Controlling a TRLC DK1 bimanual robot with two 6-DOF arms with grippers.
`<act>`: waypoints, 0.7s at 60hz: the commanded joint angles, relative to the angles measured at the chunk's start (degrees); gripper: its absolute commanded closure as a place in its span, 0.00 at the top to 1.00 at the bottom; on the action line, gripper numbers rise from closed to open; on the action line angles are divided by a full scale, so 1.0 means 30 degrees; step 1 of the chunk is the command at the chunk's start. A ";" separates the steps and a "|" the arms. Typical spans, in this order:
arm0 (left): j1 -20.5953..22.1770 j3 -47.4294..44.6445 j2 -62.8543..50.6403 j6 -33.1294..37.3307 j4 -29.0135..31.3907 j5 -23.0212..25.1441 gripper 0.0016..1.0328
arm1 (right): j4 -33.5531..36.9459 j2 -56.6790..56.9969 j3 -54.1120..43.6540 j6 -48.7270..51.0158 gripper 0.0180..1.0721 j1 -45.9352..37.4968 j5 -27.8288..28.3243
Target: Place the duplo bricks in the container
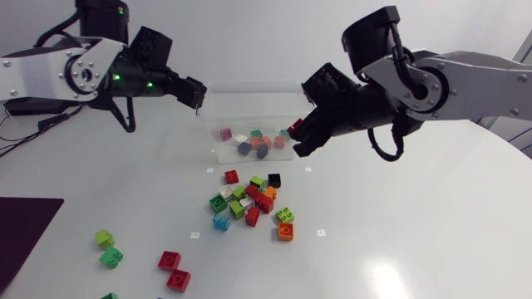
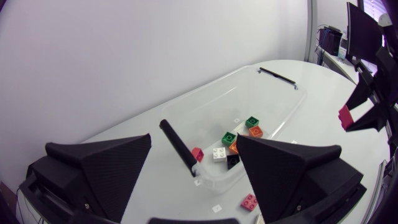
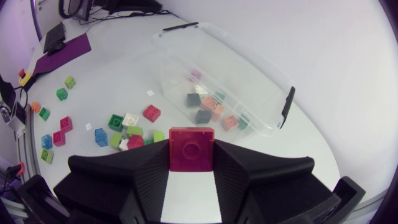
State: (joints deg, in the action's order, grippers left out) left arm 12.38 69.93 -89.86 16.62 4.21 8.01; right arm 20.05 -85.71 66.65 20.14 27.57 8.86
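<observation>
A clear plastic container stands at the back middle of the table with several duplo bricks lying in it. My left gripper hovers over its left end, open and empty; in the left wrist view its fingers stand wide apart with the container ahead. My right gripper is at the container's right end, shut on a red brick. That brick also shows in the left wrist view as a red brick. A pile of loose bricks lies in front of the container.
Two green bricks and two red bricks lie near the front left. An orange brick sits at the pile's right edge. A dark mat covers the front left corner. The container has black handles at its ends.
</observation>
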 commanded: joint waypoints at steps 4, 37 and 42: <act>-0.0348 -0.2392 0.1889 0.1227 0.0121 -0.0121 0.95 | -0.0942 -0.1107 0.1396 -0.1118 0.29 -0.0255 0.0005; -0.0846 -0.8398 0.5023 0.9225 0.3754 0.1490 0.95 | -0.3228 -0.6293 0.6464 -0.2993 0.29 -0.0783 -0.0962; -0.0729 -0.8896 0.5316 1.0631 0.4721 0.1636 0.95 | -0.3315 -0.6908 0.7167 -0.3169 0.29 -0.0783 -0.1109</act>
State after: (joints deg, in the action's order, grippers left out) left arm 9.91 45.65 -75.46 42.72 16.47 12.12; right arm 11.27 -103.94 85.34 12.36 25.47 6.04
